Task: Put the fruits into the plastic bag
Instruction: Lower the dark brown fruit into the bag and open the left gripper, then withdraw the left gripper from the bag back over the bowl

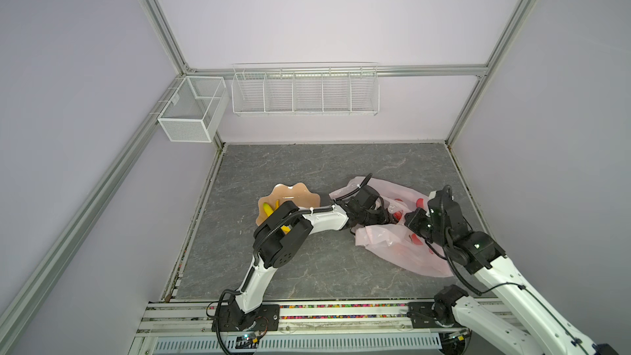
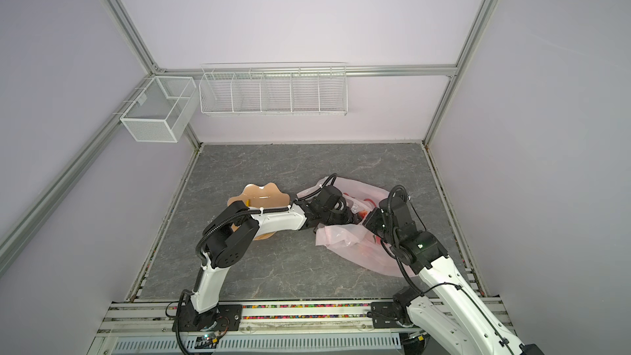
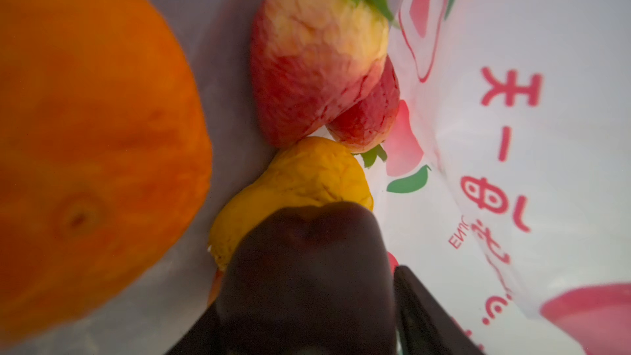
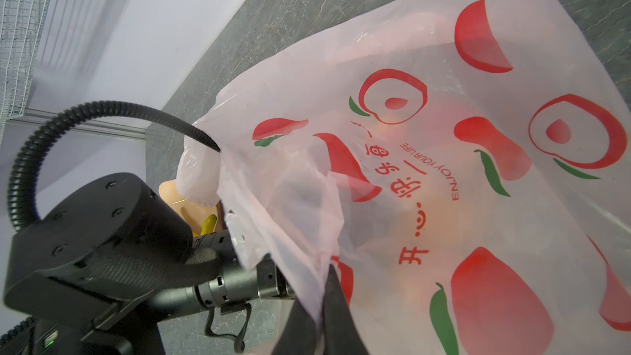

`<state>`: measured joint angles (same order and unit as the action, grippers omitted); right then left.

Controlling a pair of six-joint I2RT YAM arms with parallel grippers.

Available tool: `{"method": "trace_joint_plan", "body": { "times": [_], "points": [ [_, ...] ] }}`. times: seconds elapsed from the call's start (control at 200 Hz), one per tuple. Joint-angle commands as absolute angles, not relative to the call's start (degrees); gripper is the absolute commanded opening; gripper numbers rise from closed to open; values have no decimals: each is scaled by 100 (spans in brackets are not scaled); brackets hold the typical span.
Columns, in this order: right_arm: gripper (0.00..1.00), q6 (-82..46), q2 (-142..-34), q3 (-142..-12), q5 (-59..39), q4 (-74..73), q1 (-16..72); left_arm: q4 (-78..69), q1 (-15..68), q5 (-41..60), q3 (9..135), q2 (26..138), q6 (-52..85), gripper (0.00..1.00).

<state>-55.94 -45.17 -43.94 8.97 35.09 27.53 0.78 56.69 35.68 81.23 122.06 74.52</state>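
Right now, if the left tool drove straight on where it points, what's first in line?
The dark purple fruit, sitting right at the left tool's tips inside the plastic bag; the yellow fruit lies just beyond. Depth is hard to judge.

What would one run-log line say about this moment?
right gripper shut on plastic bag edge | left gripper inside bag by dark purple fruit | bagged: orange, strawberry, yellow fruit | dish: bananas waiting

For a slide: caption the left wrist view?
Inside the plastic bag: orange, strawberry, yellow fruit and dark purple fruit.
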Motion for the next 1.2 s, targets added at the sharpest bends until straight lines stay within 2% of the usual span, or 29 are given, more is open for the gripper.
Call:
{"method": "trace_joint_plan", "body": {
  "times": [0.0,0.25,0.53,0.96,1.195],
  "points": [
    [10,-5668,-4475,-4359,922,3447,2775,532,5704,3451,8222,12015,7267,80],
    [10,-5682,-4469,-4339,958,3459,2775,1371,5592,3064,8091,11333,6787,85],
    [10,-5672,-4487,-4333,993,3447,2776,2235,5369,2637,7708,10577,6284,86],
    [11,-5663,-4501,-4394,1059,3472,2768,3996,4704,1842,6894,8921,5285,78],
    [11,-5669,-4544,-4390,1048,3471,2757,4999,3887,1353,6549,8064,4728,78]
  ]
}}
